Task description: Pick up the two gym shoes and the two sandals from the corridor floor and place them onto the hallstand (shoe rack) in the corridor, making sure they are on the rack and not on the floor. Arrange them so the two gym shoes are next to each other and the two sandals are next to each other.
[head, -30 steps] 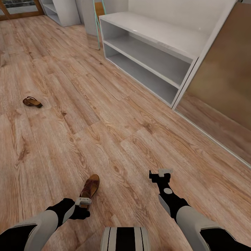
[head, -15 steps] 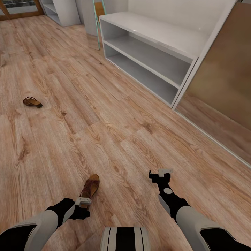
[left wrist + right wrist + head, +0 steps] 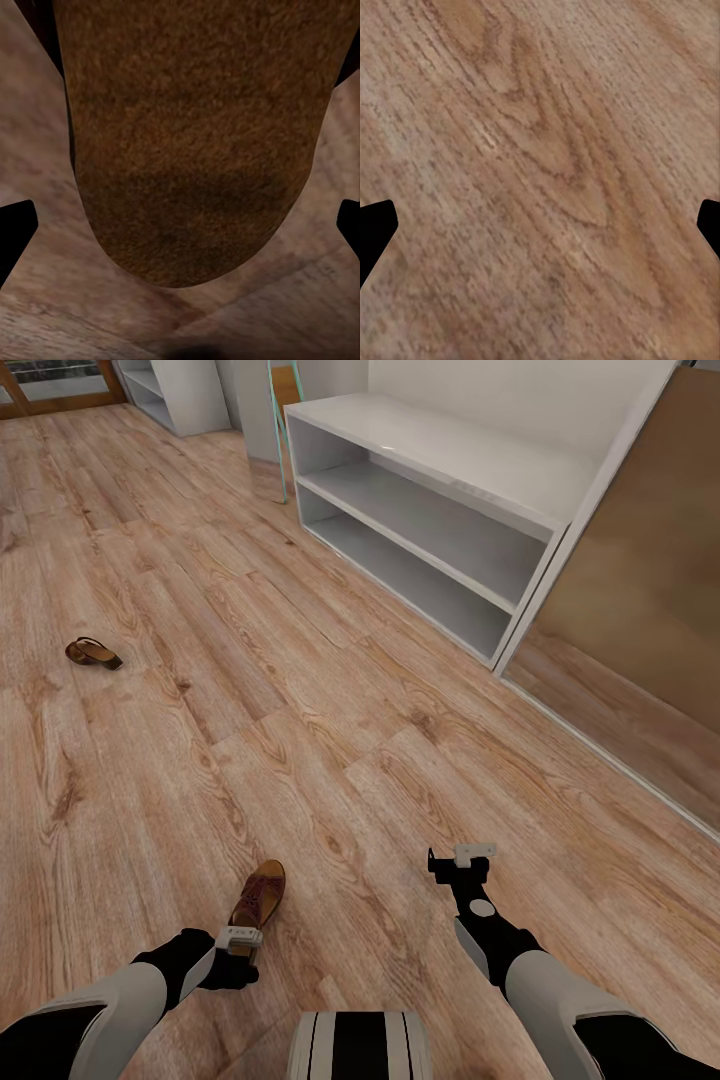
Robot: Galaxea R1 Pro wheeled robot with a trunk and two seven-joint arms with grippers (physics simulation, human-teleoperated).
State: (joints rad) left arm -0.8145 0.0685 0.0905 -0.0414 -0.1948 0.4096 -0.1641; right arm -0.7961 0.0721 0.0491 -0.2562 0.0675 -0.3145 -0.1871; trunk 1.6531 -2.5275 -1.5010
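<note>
One brown sandal (image 3: 262,892) lies on the wood-plank corridor floor (image 3: 300,740) just ahead of my left gripper (image 3: 238,950), which hovers over its near end. In the left wrist view the tan footbed of that sandal (image 3: 187,135) sits between the wide-apart dark fingertips (image 3: 15,236), and the left gripper (image 3: 180,232) is open around it. The other sandal (image 3: 93,652) rests far off to the left. The white hallstand (image 3: 450,455) stands at the upper right, its top and shelves bare. My right gripper (image 3: 462,860) hangs open above bare floor (image 3: 540,150). The gym shoes are out of view.
A brown-fronted sliding wardrobe (image 3: 640,580) runs along the right side beside the hallstand. More white shelving (image 3: 175,395) stands at the far back. Wide open floor lies between me and the hallstand.
</note>
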